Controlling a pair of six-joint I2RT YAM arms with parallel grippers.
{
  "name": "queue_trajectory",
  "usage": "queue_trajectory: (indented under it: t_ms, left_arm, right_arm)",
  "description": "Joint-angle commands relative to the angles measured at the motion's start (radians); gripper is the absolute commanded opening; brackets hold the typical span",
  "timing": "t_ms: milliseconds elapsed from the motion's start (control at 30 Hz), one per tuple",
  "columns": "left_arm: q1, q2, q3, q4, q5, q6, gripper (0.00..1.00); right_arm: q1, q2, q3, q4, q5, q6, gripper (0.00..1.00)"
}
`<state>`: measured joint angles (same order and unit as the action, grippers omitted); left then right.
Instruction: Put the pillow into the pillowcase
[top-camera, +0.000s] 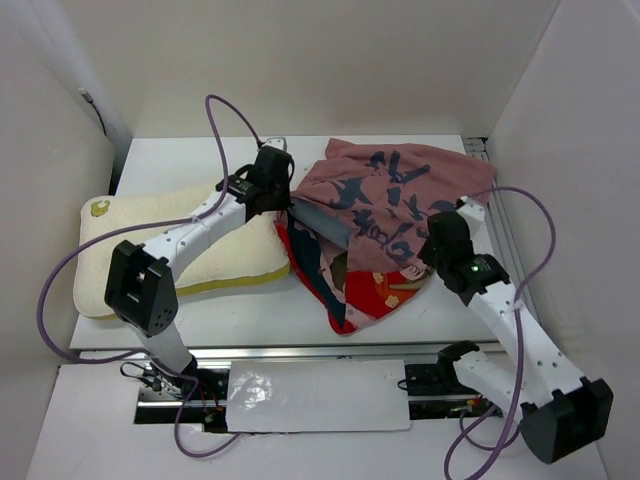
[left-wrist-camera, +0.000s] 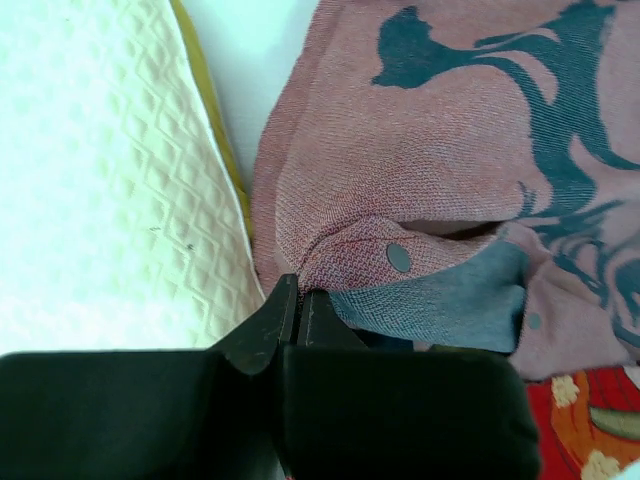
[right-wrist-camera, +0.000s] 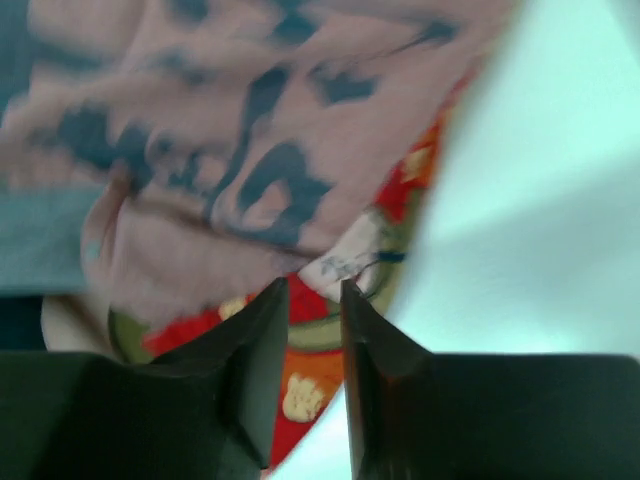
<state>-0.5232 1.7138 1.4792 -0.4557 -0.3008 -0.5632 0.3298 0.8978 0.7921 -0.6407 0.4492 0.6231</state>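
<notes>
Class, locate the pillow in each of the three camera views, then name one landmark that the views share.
Top external: the pillow lies at centre left, beside the pillowcase.
Left wrist: the pillow fills the upper left.
Right wrist: not in view.
Shared landmark: the pillowcase's pink side with dark blue marks.

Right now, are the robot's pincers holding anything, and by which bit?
Left pincer pinches the pillowcase at its pink hem beside the pillow. Right pincer looks closed on its red edge, though blurry.
</notes>
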Motion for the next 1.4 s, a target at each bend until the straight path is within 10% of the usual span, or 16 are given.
queue_trajectory:
  t_ms: [0,200,567,667,733,933,1367]
  left_arm:
    - [-0.009,-0.063,-0.01,0.058,0.037,0.039,0.0]
    - [-0.009,-0.094,-0.019,0.058,0.037,0.039,0.0]
    - [-0.018,-0.122,-0.037,0.048,0.008,0.057,0.0]
    - [-0.018,-0.122,-0.037,0.039,0.008,0.057,0.0]
    - [-0.008,-0.122,-0.037,0.038,-0.001,0.057,0.0]
    - [0.043,-0.025,0.052,0.038,-0.004,0.08,0.0]
    - [0.213,0.23,0.364,-0.069,0.045,0.089,0.0]
  right_arm:
    - [0.109,0.145,-0.002,0.136,-0.185,-0.126,0.4]
    - [0.385,0.383,0.07,0.292,-0.096,-0.146,0.7]
    - [0.416,0.768,0.16,0.369,0.005,0.064,0.78]
    - [0.416,0.779,0.173,0.281,0.11,0.141,0.65]
    - [0.416,0.697,0.162,0.198,0.189,0.214,0.31]
    - [0.332,0.388,0.075,-0.178,0.361,0.361,0.02]
    - [-0.025,-0.04,0.203,-0.346,0.428,0.19,0.08]
